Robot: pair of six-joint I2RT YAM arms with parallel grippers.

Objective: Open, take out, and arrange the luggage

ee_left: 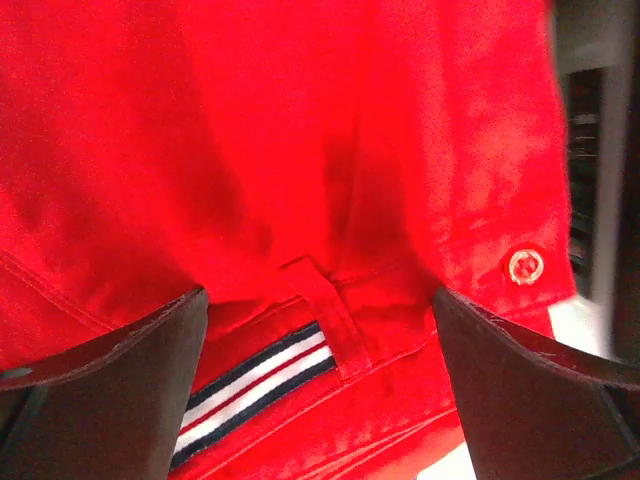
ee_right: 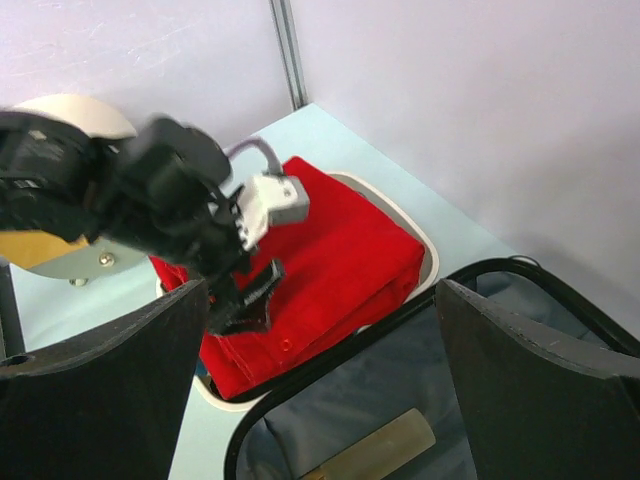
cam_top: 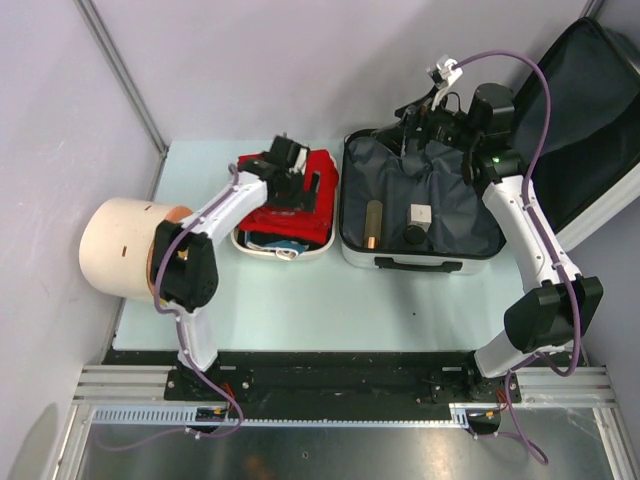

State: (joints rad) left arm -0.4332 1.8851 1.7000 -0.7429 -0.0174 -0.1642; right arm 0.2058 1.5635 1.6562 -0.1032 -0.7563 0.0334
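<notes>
Luggage (cam_top: 460, 220) open on table, just rt of cream tub (cam_top: 312, 250). L gripper (ee_left: 320, 330) spread apart over red garment (cam_top: 300, 215) piled in tub, clamping nothing. R gripper (ee_right: 320, 330) apart too, empty, above luggage rear. Risk: finger snagging belt loop (ee_left: 325, 315), dragging pile over rim.

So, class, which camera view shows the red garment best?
Right wrist: the red garment lies folded in its tub, nearly whole. Top external has the left arm over it; left wrist shows only close fabric.
</notes>
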